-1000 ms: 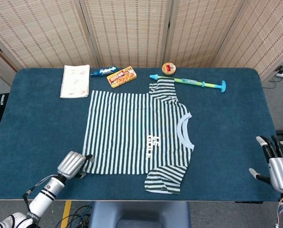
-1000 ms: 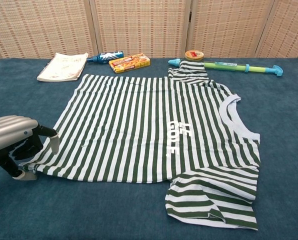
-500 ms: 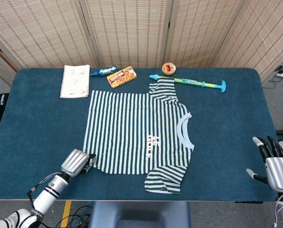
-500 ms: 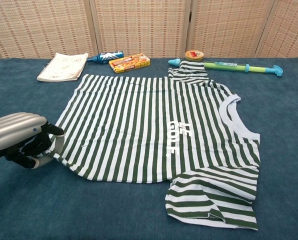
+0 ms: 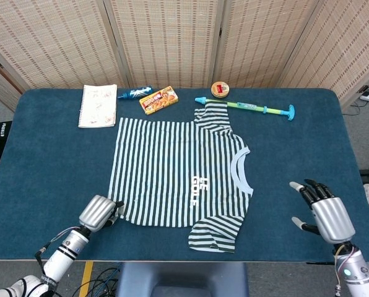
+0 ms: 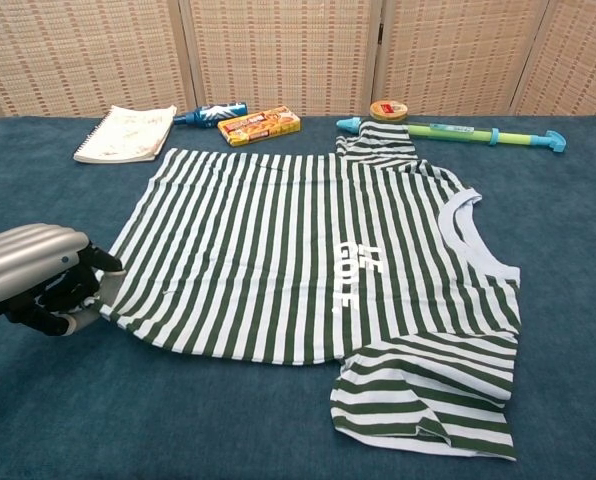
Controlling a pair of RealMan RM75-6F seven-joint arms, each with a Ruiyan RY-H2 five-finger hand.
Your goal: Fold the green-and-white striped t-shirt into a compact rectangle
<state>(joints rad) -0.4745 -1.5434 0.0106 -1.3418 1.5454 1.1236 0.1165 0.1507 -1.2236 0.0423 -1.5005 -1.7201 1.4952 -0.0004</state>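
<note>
shirt hem [image 6: 106, 308] under left robot hand [image 6: 40, 278]

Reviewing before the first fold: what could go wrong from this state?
Left hand grips only the t-shirt's hem corner, so the cloth may slip out when lifted. Right hand hangs open, clear of the shirt, so a one-sided pull could skew it. A far sweep could hit the water gun.

Green-and-white striped t-shirt [image 5: 178, 173], dark blue table [image 5: 48, 161], silver hands, orange box [image 5: 158, 99]
</note>
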